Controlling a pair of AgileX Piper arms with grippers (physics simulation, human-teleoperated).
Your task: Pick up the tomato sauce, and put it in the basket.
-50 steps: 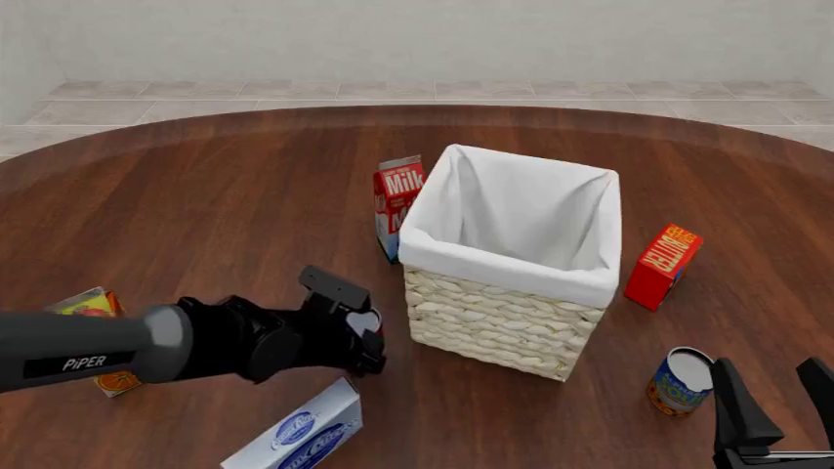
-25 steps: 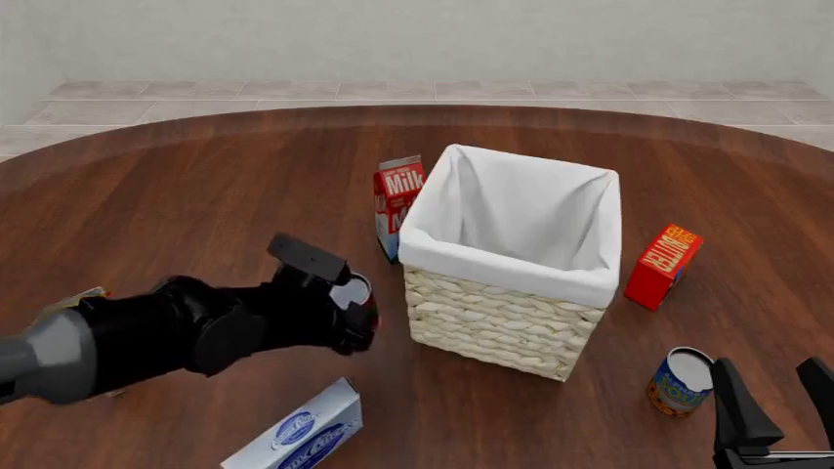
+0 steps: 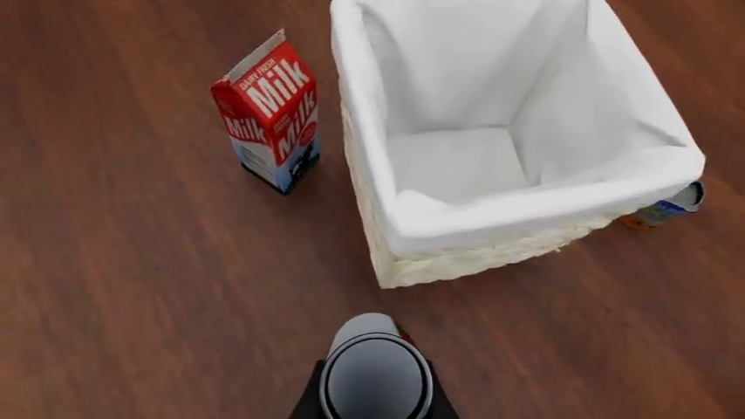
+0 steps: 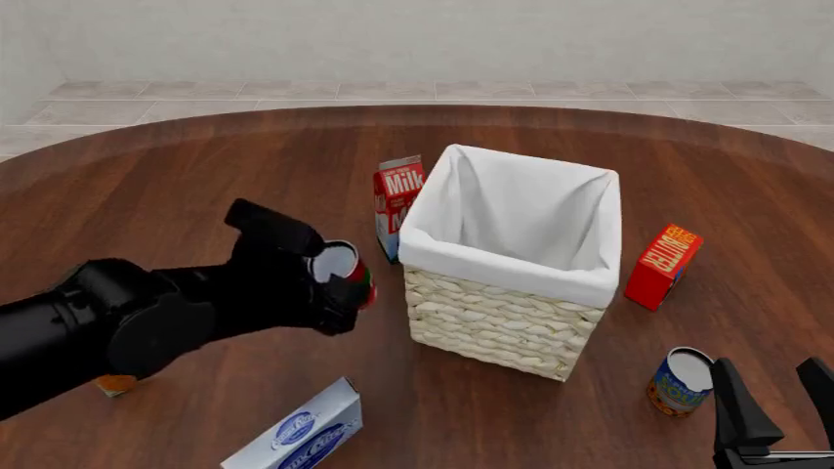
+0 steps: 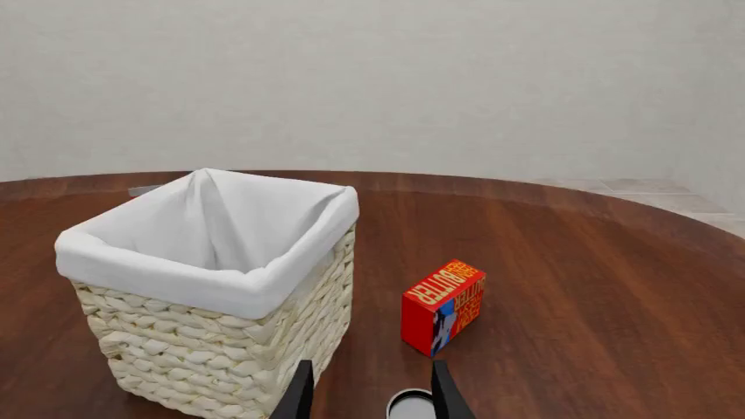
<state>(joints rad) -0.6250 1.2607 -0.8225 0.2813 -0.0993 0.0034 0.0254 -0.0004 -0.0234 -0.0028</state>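
In the left wrist view, the tomato sauce point(image 3: 375, 371) sits clamped in the left end effector point(image 3: 375, 403), above the table point(image 3: 140, 288) just short of the basket point(image 3: 396, 223). The front view shows the can lifted beside the basket's near-left wall, not yet over the rim: pickup done, placing remains. In the right wrist view, the right end effector point(image 5: 368, 393) hangs parted, holding nothing.
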